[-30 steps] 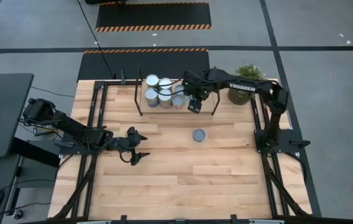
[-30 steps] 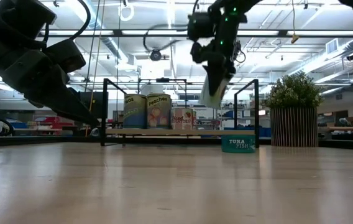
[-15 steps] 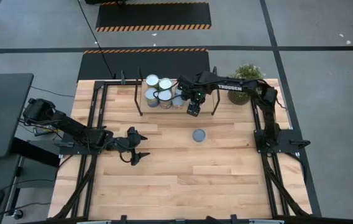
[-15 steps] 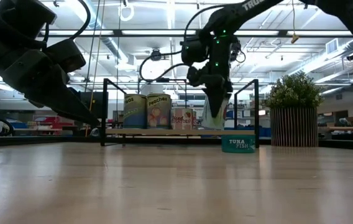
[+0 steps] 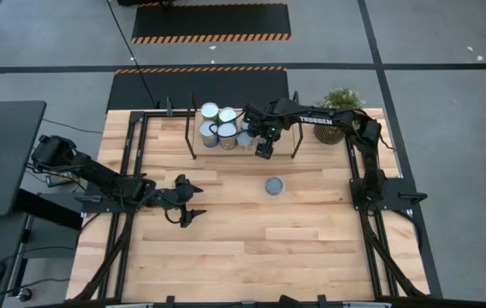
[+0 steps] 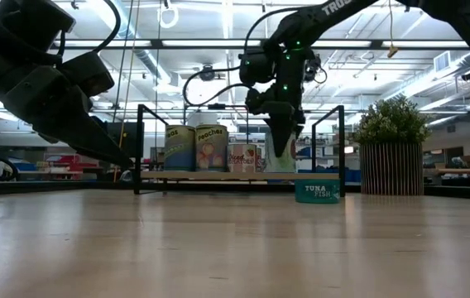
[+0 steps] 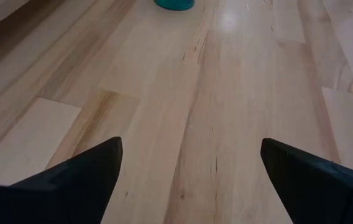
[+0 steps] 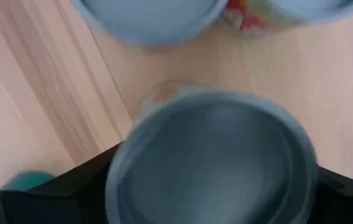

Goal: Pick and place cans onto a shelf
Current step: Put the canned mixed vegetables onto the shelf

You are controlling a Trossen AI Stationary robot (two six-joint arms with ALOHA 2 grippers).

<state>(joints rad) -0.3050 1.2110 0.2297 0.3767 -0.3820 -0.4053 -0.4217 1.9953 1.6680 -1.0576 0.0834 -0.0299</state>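
Observation:
My right gripper (image 5: 263, 150) is shut on a pale-labelled can (image 8: 214, 162) at the right part of the shelf (image 6: 218, 175). In the low view the can (image 6: 282, 159) stands upright, its bottom at the shelf board. Several other cans (image 5: 218, 125) stand on the shelf to its left. A teal tuna can (image 5: 274, 186) rests on its base on the table in front of the shelf; it also shows in the low view (image 6: 317, 192). My left gripper (image 5: 190, 214) is open and empty over the table's left middle. My right gripper holds the can by its side wall just below the top rim (image 8: 117, 180), pinched between the two fingers, one on each side. The fingers (image 6: 280, 132) come from above, pointing down. The can is upright; whether its bottom bears on the shelf board I cannot tell.
A potted green plant (image 5: 339, 115) stands at the table's far right, beside the shelf. Thin black posts (image 6: 340, 149) frame the shelf. Black rails run along the table's left and right edges. Bare wood (image 5: 251, 248) lies in the table's near half.
My right gripper has gone down toward the shelf board with the can and a little toward the cans on the shelf. The can, tilted and well above the shelf a second ago, now stands upright at board height.

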